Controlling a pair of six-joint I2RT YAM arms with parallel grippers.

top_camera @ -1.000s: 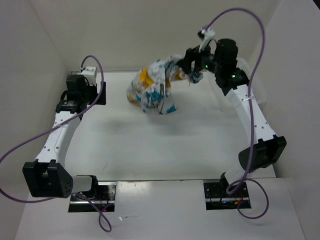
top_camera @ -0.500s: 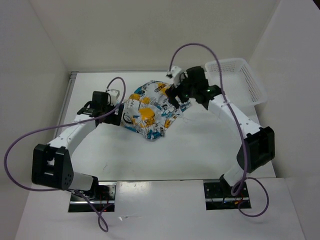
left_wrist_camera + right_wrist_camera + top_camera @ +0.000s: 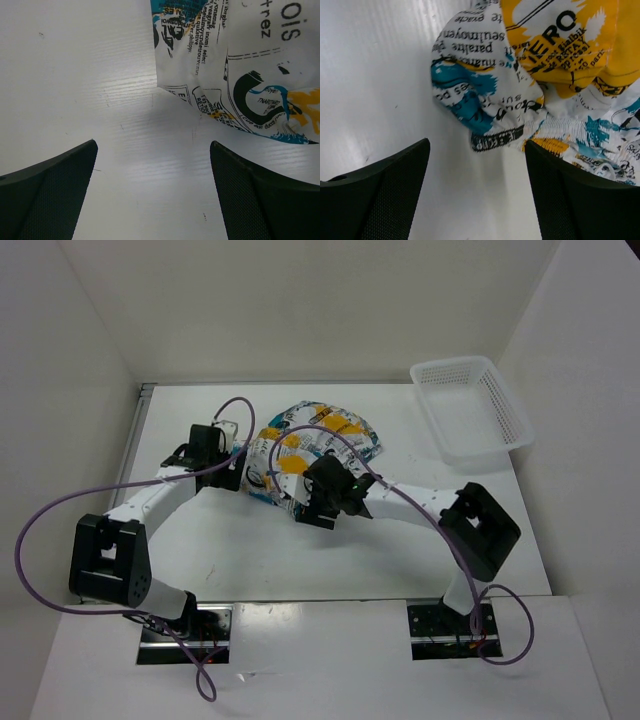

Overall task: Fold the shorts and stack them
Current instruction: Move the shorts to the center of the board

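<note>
The shorts [image 3: 318, 443], white with teal, yellow and black print, lie crumpled on the table between the arms. My left gripper [image 3: 238, 468] is open and empty at their left edge. In the left wrist view the gripper [image 3: 152, 195] has bare table between its fingers [image 3: 50, 195], with the shorts [image 3: 240, 65] ahead to the right. My right gripper [image 3: 312, 502] is open and empty at the pile's near edge. In the right wrist view the gripper [image 3: 477, 190] sits just short of a bunched fold of the shorts [image 3: 485, 95]. Neither touches the cloth.
A white lattice basket [image 3: 498, 405] stands at the back right of the white table [image 3: 400, 560]. Walls close in the table on the left, back and right. Purple cables loop over both arms.
My right gripper carried the shorts down from the air, let go and swung left to the pile's near edge. The shorts now lie on the table. The left arm came in, then stayed.
</note>
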